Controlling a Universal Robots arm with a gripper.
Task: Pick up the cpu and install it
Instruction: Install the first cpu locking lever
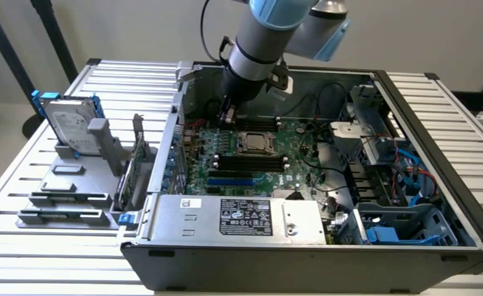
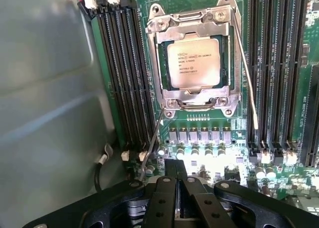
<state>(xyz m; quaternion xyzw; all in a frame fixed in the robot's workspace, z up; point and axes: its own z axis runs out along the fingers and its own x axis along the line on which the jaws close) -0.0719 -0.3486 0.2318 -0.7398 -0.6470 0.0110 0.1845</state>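
Note:
The cpu [image 2: 193, 63] lies flat in the motherboard socket, its shiny silver top with printed text facing up, framed by the metal load plate [image 2: 192, 96]. In the exterior view the cpu [image 1: 255, 142] sits mid-board inside the open computer case. My gripper [image 2: 175, 164] is shut, its fingers pressed together with nothing visible between them. It hovers a short way off the socket, close to the hooked end of a thin wire socket lever [image 2: 152, 138]. In the exterior view the gripper [image 1: 227, 116] hangs just over the board's far edge, near the case wall.
Dark RAM slots [image 2: 124, 73] flank the socket on both sides. The grey case wall [image 2: 45, 98] stands close beside the gripper. A second lever [image 2: 246, 78] runs along the socket. Outside the case, a silver hard drive [image 1: 70, 126] and grey holder blocks [image 1: 68, 185] sit on the slatted table.

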